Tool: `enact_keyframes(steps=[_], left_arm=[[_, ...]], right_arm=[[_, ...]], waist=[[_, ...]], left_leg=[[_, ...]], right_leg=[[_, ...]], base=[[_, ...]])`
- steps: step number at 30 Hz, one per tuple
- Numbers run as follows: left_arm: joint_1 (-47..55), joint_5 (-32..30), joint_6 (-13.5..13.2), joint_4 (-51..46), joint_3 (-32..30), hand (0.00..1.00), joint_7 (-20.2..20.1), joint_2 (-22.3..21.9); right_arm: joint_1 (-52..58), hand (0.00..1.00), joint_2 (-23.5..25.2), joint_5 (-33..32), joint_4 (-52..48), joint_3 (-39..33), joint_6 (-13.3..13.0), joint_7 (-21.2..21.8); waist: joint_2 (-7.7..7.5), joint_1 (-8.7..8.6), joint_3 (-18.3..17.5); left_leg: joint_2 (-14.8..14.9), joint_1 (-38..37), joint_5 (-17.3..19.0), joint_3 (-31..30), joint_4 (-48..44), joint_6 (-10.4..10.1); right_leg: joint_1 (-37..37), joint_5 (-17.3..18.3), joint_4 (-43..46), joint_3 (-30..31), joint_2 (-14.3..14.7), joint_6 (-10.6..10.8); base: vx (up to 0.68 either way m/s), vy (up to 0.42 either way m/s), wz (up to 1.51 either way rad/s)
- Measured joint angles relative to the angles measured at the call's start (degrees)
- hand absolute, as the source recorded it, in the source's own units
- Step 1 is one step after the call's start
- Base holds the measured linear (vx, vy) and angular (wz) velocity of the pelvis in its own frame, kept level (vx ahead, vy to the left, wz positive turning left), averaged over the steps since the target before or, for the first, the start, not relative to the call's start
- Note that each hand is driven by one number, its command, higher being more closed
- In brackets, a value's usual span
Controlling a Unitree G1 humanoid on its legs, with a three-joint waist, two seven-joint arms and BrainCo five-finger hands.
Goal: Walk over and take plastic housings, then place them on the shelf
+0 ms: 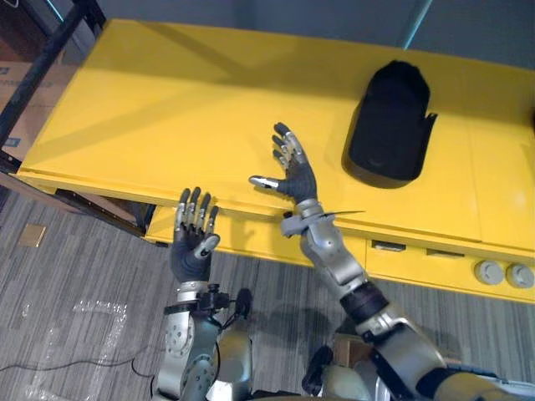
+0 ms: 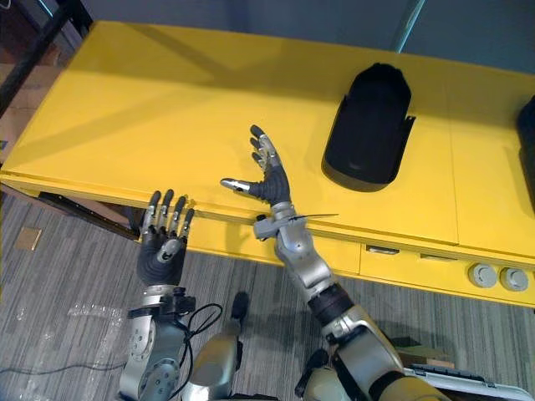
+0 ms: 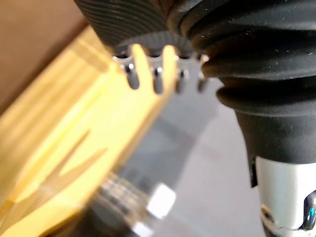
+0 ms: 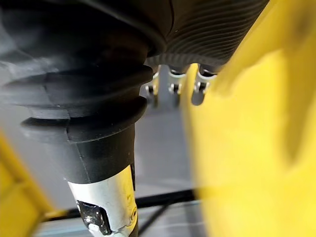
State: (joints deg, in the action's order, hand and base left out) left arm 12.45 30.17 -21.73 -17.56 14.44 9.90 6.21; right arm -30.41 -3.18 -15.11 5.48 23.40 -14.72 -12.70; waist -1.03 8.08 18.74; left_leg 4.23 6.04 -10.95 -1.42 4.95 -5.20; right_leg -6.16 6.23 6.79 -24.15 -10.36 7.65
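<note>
Two hands are raised at the front edge of a wide yellow table top [image 1: 192, 109], and both hold nothing. One black plastic housing [image 1: 389, 125] lies flat on this top, with its rounded end pointing to about 12 o'clock and its open side turned up. It is at about 2 o'clock from the right hand [image 1: 294, 171], near it but clearly apart, and nothing touches it. The right hand is over the front strip of the table top, with its fingers straight and spread and its thumb stretched out toward 9 o'clock. The left hand [image 1: 192, 242] is at about 8 o'clock from the right hand, over the grey carpet floor [image 1: 75, 276] just in front of the table. Its fingers are straight and close together, pointing to 12 o'clock, with the tips at the table's front edge. In the left wrist view the fingers [image 3: 157, 81] stand in a straight row beside the yellow edge. At the 3 o'clock border of the right eye view a second dark shape [image 2: 528, 150] lies on the top; what it is cannot be told. Two round grey pieces [image 1: 486, 271] sit on the yellow lower shelf at about 4 o'clock.
</note>
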Motion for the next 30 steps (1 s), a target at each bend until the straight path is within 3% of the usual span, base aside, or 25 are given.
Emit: enact_keyframes(steps=[5,11,14,16,18,21,30], left_arm=[[1.38,-2.35,0.11,-0.20,-1.04,0.00,0.04,-0.05],[1.01,-4.46,0.10,-2.12,-4.08,0.00,0.03,-1.87],[0.44,-6.49,0.09,-2.86,-4.82,0.00,0.04,-2.23],[0.44,-6.57,0.09,-3.33,-4.85,0.00,0.06,-2.23],[0.42,-6.57,0.28,-3.43,-4.82,0.00,0.07,-2.23],[0.14,-6.58,0.63,-3.42,-4.73,0.00,0.25,-2.22],[0.58,-6.74,1.28,-3.19,-4.54,0.00,-0.02,-2.19]], right_arm=[[8.52,0.00,-2.73,-2.66,-18.92,-6.53,0.17,2.89],[20.61,0.00,-7.22,-2.08,-29.31,-18.12,1.52,5.34],[27.64,0.00,-8.57,-2.03,-31.20,-21.47,3.07,8.01],[31.73,0.00,-8.57,-1.10,-31.19,-22.15,4.34,9.72],[33.45,0.00,-8.58,5.33,-30.32,-21.62,5.26,10.11],[33.48,0.00,-8.77,10.61,-26.36,-20.12,5.81,9.39],[31.86,0.00,-8.43,10.31,-11.13,-11.58,7.56,6.56]], waist=[[-1.73,-2.49,-2.97],[-0.71,-5.63,-7.58],[-0.07,-6.01,-9.14],[0.08,-6.35,-9.55],[0.12,-7.74,-9.65],[-0.15,-8.08,-9.97],[-0.13,-7.31,-10.34]], left_leg=[[0.04,-2.22,0.35,2.24,0.11,0.17],[0.49,-2.98,1.25,5.07,0.16,0.28],[1.07,-2.94,1.23,6.56,0.16,0.21],[1.24,-3.00,1.10,6.91,0.15,0.16],[1.30,-3.00,1.05,7.21,0.15,0.11],[1.32,-3.03,1.04,7.53,0.15,0.12],[1.22,-2.96,1.02,6.74,0.20,-0.08]], right_leg=[[-1.15,-1.03,-1.25,2.35,0.02,0.17],[-0.60,-1.37,-3.13,5.07,0.14,0.13],[0.15,-2.14,-3.82,6.53,0.59,-0.32],[0.18,-2.52,-4.16,7.01,0.80,-0.21],[0.15,-3.26,-4.25,7.12,0.86,-0.01],[0.18,-3.85,-4.41,7.44,0.87,0.02],[0.00,-3.47,-4.26,7.04,0.87,-0.43]], base=[[-0.02,0.016,-0.26],[-0.04,0.015,-0.26],[0.01,-0.003,-0.21],[0.03,-0.022,-0.15],[0.03,-0.016,-0.07],[0.02,-0.004,-0.05],[-0.03,-0.002,0.03]])
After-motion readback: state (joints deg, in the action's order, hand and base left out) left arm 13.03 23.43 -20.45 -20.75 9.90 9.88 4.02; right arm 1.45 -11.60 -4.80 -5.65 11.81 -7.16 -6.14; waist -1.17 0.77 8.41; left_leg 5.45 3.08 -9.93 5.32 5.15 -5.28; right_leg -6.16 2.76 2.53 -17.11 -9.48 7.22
